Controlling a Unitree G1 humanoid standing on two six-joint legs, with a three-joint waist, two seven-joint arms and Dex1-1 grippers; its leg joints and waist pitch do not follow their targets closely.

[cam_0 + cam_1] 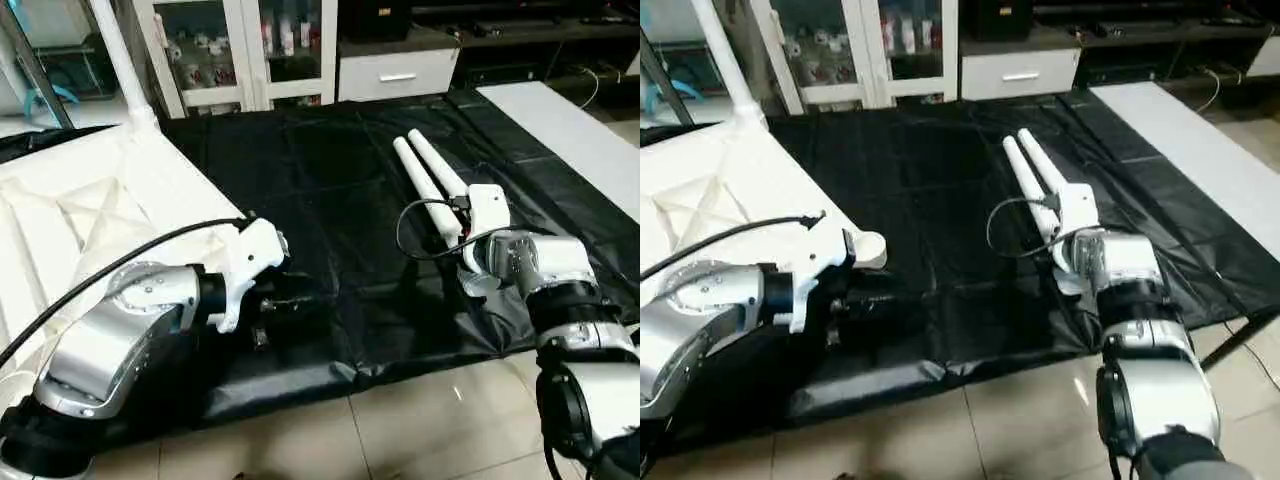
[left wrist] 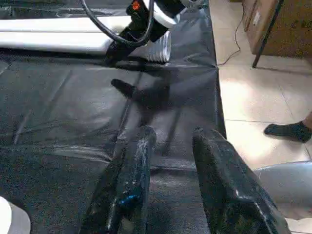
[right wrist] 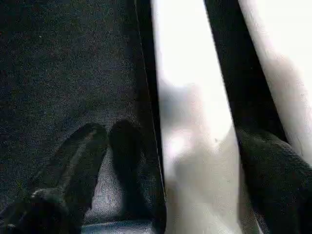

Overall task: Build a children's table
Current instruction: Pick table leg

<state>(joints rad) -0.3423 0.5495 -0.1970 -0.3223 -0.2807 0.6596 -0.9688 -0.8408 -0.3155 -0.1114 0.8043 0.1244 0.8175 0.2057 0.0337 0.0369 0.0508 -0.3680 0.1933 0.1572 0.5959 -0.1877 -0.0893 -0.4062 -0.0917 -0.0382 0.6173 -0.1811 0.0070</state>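
The children's table top (image 1: 90, 210) lies underside up at the left of the black-draped work table, its X ribs showing. One white leg (image 1: 118, 55) stands upright in its far corner socket. Two more legs (image 1: 425, 175) lie side by side on the black cloth. My right gripper (image 3: 173, 141) is at their near ends, open and straddling one leg (image 3: 185, 97), closing on it, while the other leg (image 3: 278, 58) lies beside it. My left gripper (image 2: 175, 134) hovers low over the cloth beside the top's near corner, open with nothing between its fingers.
The black cloth ends at the near edge (image 1: 400, 365) over tiled floor. A glass-door cabinet (image 1: 240, 50) and a white drawer unit (image 1: 395, 75) stand behind. A white board (image 1: 570, 130) lies at the right. A person's socked foot (image 2: 290, 130) is on the floor.
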